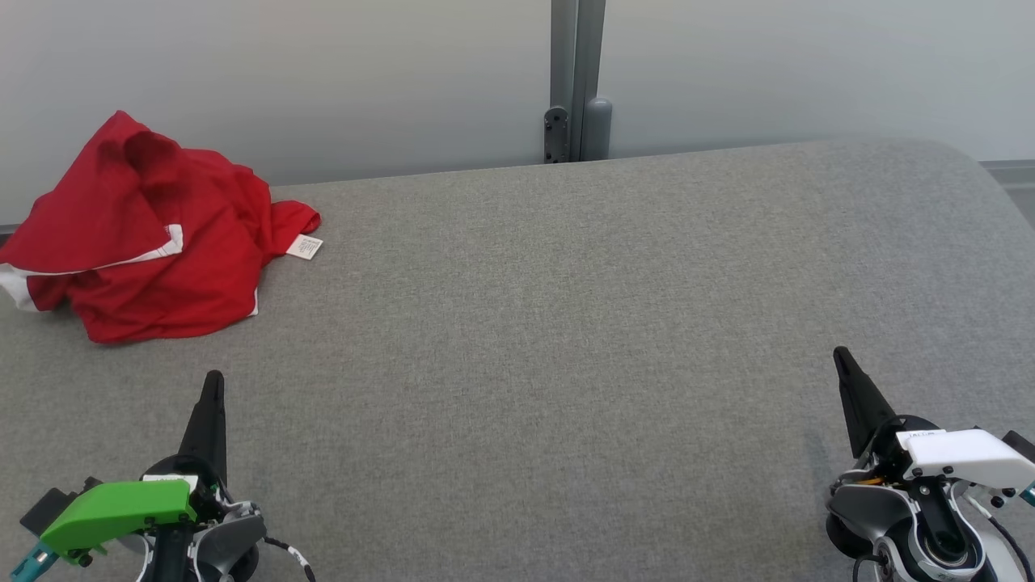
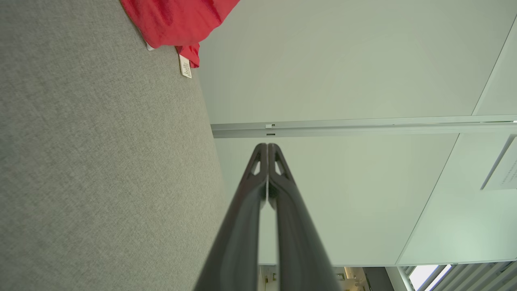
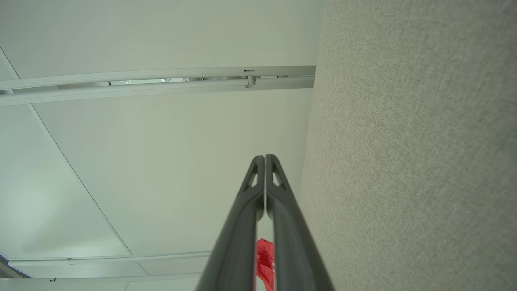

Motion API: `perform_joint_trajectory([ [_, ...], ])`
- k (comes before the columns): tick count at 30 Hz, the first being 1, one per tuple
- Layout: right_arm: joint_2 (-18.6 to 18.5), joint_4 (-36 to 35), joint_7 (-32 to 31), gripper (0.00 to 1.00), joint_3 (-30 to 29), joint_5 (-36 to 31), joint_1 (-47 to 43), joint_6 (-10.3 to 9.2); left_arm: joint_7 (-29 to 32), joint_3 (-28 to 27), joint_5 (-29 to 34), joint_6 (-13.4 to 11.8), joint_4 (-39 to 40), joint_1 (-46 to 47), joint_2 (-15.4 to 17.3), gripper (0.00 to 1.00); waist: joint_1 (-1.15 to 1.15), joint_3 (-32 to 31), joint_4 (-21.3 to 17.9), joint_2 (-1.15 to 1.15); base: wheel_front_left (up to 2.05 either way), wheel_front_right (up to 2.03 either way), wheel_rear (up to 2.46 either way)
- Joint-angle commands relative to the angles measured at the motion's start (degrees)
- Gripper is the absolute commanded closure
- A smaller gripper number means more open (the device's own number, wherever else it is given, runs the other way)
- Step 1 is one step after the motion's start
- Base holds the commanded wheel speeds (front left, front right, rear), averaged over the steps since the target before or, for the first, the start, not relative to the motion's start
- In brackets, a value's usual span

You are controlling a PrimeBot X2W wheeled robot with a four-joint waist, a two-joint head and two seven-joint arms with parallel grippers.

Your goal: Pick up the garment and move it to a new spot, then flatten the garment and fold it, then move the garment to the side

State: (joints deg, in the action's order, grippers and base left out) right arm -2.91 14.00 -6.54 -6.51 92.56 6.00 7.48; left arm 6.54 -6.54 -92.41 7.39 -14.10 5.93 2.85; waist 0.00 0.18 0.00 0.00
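Head view: a red garment (image 1: 154,242) lies in a messy heap at the far left of the gray counter (image 1: 566,323), close to the back edge. A small white tag (image 1: 305,246) sticks out on its right side. The left fingers (image 1: 210,420) point up at the near left, pressed together with nothing in them. The right fingers (image 1: 859,400) point up at the near right, also together and empty. Both are well apart from the garment. A gray post (image 1: 576,81) stands behind the counter.

Left wrist view: the left fingers (image 2: 246,210) are tight together, tips touching. The garment (image 2: 177,16) and its tag (image 2: 185,66) sit on the counter (image 2: 101,161), far past the tips.

Right wrist view: the right fingers (image 3: 242,218) are tight together too. A bit of the red garment (image 3: 264,258) peeks through the low gap between them, far off. The counter (image 3: 412,161) runs along the right.
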Motion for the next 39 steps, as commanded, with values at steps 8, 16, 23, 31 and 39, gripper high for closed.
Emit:
perform_joint_trajectory([
  [8,0.0,0.1,-0.2,1.00,-0.1,-0.3,0.4,0.02,0.2,-0.1,0.0,0.3,0.1,0.6,0.0,1.00,0.00,0.0,0.0,0.00,0.00,0.00,0.00],
  [16,0.0,0.1,-0.2,1.00,-0.1,-0.3,0.4,0.03,0.2,-0.1,0.0,0.3,0.1,0.6,0.0,1.00,0.00,0.0,0.0,0.00,0.00,0.00,0.00],
  [23,0.0,0.1,-0.2,1.00,-0.2,-0.3,0.4,0.02,0.2,-0.1,0.0,0.3,0.1,0.6,0.0,1.00,0.00,0.0,0.0,0.00,0.00,0.00,0.00],
  [31,0.0,0.1,-0.2,1.00,-0.2,-0.3,0.4,0.02,0.2,-0.1,0.0,0.3,0.1,0.6,0.0,1.00,0.00,0.0,0.0,0.00,0.00,0.00,0.00],
  [39,0.0,0.1,-0.2,1.00,-0.2,-0.3,0.4,0.03,0.2,-0.1,0.0,0.3,0.1,0.6,0.0,1.00,0.00,0.0,0.0,0.00,0.00,0.00,0.00],
])
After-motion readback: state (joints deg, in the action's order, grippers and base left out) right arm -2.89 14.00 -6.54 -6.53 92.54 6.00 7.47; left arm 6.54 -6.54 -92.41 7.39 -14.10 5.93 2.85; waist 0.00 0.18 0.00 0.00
